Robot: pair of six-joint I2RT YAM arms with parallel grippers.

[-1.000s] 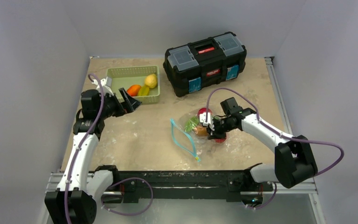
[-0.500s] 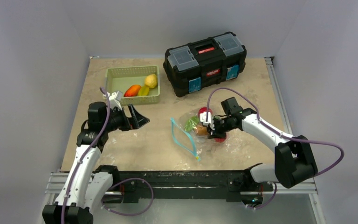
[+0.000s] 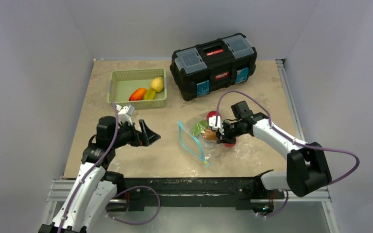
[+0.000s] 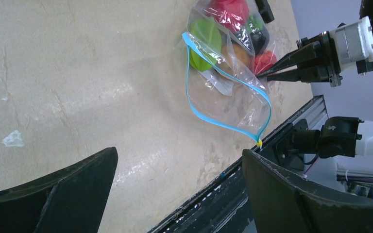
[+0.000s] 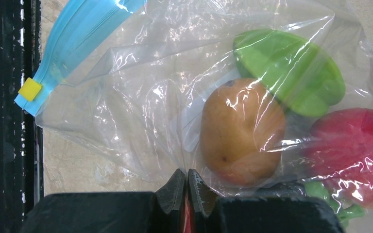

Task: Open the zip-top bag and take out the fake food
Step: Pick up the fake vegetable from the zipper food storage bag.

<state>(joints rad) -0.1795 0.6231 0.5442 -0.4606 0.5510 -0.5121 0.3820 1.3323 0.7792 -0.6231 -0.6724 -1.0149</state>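
Cannot read red labels on black toolbox (image 3: pixel 214 59), 1 o'clock. Counted: three fake food (image 5: pixel 243 131) pieces in green basket (image 3: pixel 137 73) at 11, at least four in zip-top bag (image 4: pixel 233 104), centre. Left gripper (image 4: pixel 179 154) spread wide; right gripper (image 5: pixel 187 177) pinched shut at bag's 3 o'clock edge.

Grey walls (image 3: pixel 34 48), scuffed beige tabletop (image 3: pixel 165 155)

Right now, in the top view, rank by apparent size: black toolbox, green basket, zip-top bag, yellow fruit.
Black plastic toolbox largest
pale green slotted basket and clear zip-top bag look alike, unranked
yellow plastic fruit smallest
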